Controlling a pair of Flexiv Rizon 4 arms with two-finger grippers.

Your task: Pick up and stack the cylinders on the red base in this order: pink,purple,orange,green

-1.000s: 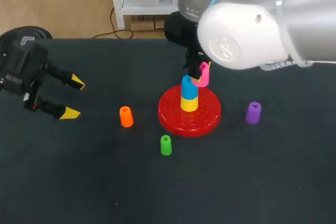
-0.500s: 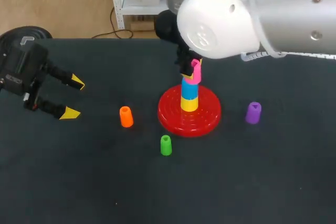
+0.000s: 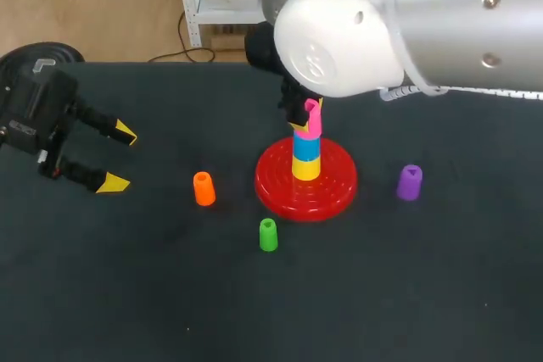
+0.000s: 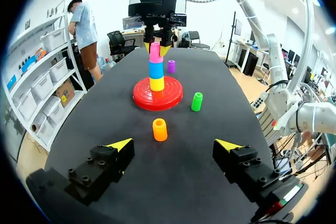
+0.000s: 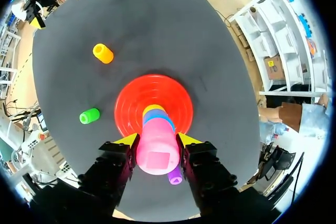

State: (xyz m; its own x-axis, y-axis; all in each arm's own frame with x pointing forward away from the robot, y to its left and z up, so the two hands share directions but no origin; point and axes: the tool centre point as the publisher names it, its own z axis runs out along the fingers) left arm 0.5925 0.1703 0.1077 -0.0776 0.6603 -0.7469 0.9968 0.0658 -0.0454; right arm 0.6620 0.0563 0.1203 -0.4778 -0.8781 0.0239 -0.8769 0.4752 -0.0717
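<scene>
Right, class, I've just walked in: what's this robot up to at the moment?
The right gripper has its fingers shut on the pink cylinder, holding it atop the stack on the red base, directly above the blue cylinder and yellow cylinder. Whether it is seated I cannot tell. The left gripper is open at the table's left. The orange cylinder, green cylinder and purple cylinder stand unstacked on the table.
</scene>
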